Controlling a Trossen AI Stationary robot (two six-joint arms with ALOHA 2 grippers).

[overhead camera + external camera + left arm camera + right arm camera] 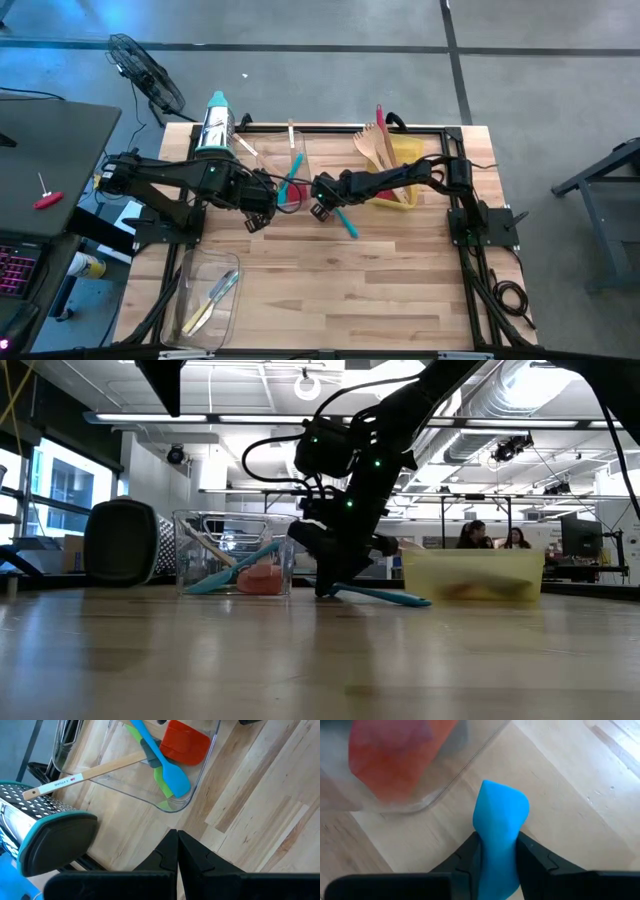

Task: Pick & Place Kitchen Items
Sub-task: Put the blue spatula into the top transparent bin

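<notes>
A blue spatula [346,222] lies on the table near the middle, with my right gripper [322,208] shut on the end nearest the clear bin [290,165]. That bin holds another blue spatula [165,760], a red one [185,742], a green one [162,787] and a grey one [85,772], whose wooden handle sticks out over the rim. My left gripper [258,210] hangs shut above the table just left of the right one, holding nothing. My right gripper pinches the blue spatula between its two fingers near its flared end [500,815], which sticks out a little past the fingertips [472,852]. The fingers slant down from the table's right side. The rest of the spatula [385,596] lies along the table behind the gripper.
A yellow bin [400,175] at the far right holds wooden forks and a red spatula. A steel grater with a teal top [215,125] lies at the far left. A second clear bin [210,295] with knives sits at the near left. The rest of the table's near half is bare wood.
</notes>
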